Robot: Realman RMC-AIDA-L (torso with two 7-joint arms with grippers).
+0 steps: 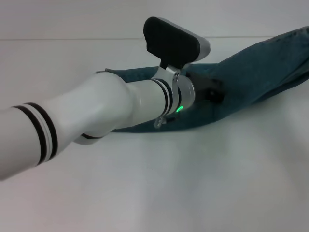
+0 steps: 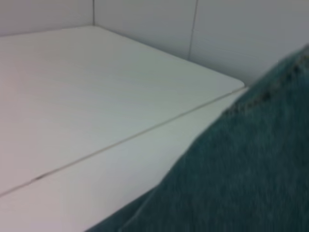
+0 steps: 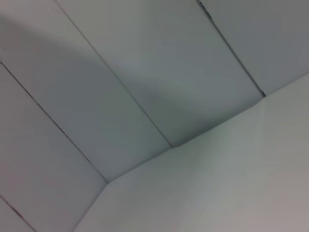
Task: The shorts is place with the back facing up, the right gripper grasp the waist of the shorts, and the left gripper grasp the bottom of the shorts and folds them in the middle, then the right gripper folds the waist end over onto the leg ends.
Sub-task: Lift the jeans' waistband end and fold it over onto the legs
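Note:
The blue denim shorts (image 1: 256,67) lie across the white table at the back. They stretch from behind my left arm towards the upper right, where the cloth rises and runs out of the head view. My left gripper (image 1: 212,92), black on a silver wrist with a green light, sits against the denim near its middle. In the left wrist view the shorts (image 2: 241,179) fill the near corner, with a stitched edge (image 2: 260,99) showing. Waist and leg ends cannot be told apart. The right gripper is out of view; its wrist view shows only table and wall.
The white table (image 1: 193,183) spreads in front of the shorts. My left arm's white forearm (image 1: 72,121) crosses the left half of the head view. A seam in the tabletop (image 2: 120,140) and the back wall panels (image 3: 145,72) show in the wrist views.

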